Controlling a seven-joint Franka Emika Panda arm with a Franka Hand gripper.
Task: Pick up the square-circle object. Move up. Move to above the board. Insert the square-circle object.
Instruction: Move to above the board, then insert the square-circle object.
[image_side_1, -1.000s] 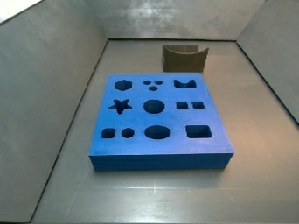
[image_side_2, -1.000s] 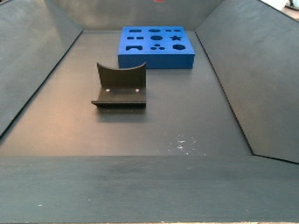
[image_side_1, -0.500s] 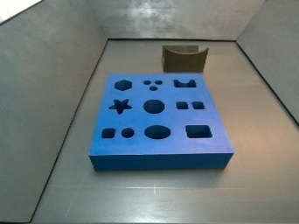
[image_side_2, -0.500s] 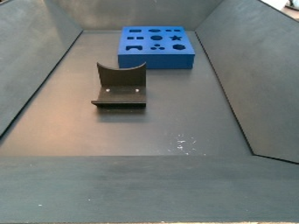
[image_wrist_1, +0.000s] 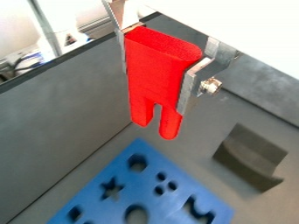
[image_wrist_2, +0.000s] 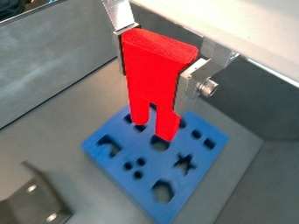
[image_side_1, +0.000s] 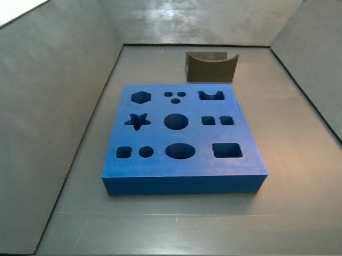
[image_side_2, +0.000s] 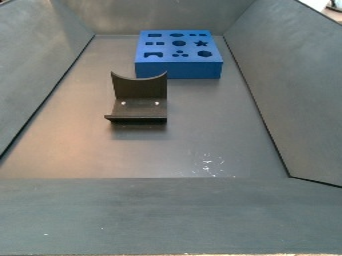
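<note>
Centrally, jaws clamped on square-circle object (image_wrist_1: 155, 77), prongs down, in both wrist views. Gripper (image_wrist_2: 158, 63) high over board (image_wrist_2: 117, 140); absent from both side views. Side views only: board (image_side_1: 181, 172) flat on floor, olive-grey U-shaped holder (image_side_2: 136, 98) well apart.

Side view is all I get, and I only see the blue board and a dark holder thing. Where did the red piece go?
Observer: The gripper holds the square-circle object, above your picture.
Operator: Is it squeezed tight?
Observer: In both wrist views a silver finger lies flat on each side.
Operator: Which way does it point?
Observer: Its two prongs point down, towards the board.
Operator: Is it in a hole?
Observer: No, it hangs clear above.
</note>
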